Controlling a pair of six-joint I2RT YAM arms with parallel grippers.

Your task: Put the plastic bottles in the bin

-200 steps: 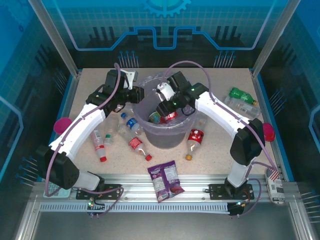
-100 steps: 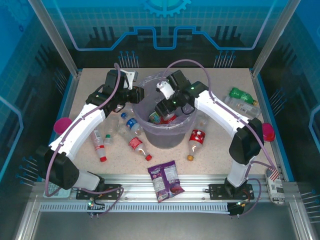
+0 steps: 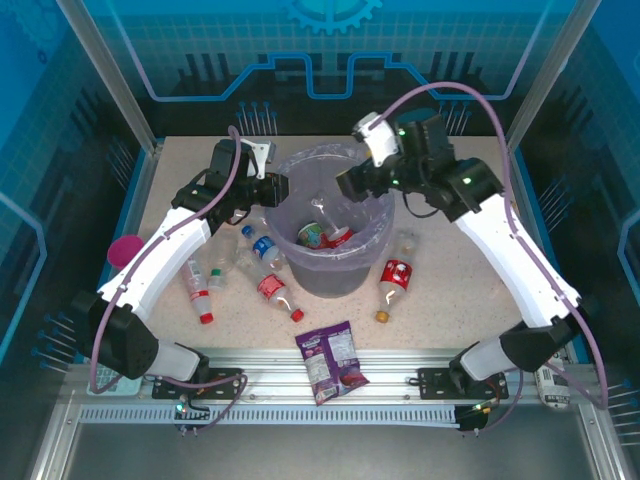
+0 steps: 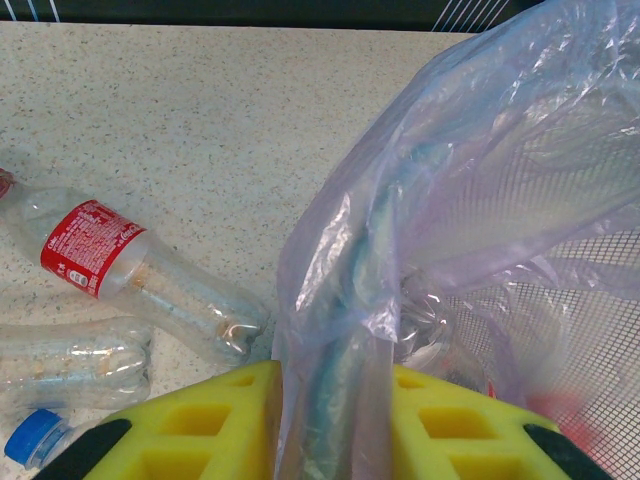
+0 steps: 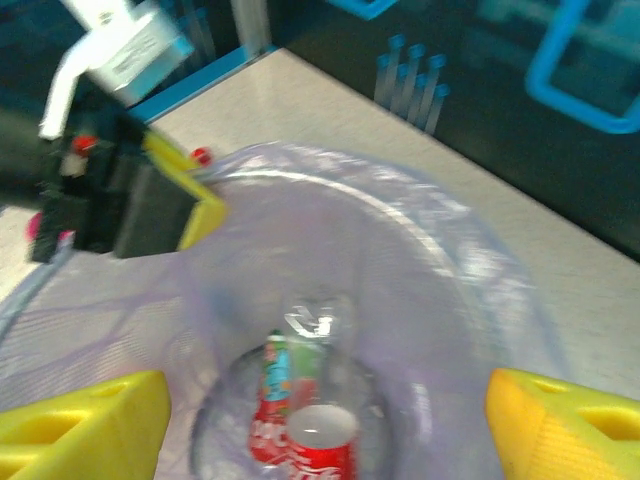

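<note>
Over the far right rim of the bin (image 3: 335,278), our right gripper (image 3: 348,184) hangs with its jaws spread wide and nothing between them. Below it, a plastic bottle and some printed packaging lie at the bottom of the lavender liner (image 4: 470,170). Our left gripper (image 3: 270,190) has its jaws pinched on the bin's left rim, with the liner bunched between the pads. More bottles wait on the counter (image 3: 440,300): a red-labelled bottle (image 3: 392,280) just beside the bin's right side, a blue-labelled bottle (image 3: 263,247) among several on the left, and a green bottle (image 3: 487,190) well apart at the far right. We judge the main risk to be at the rim: any tug from our left arm could tip the bin or drag the thin liner loose. The round, light bottles may also roll or squirt away if our jaws close off-centre, and one beside the bin could wedge against its wall.
</note>
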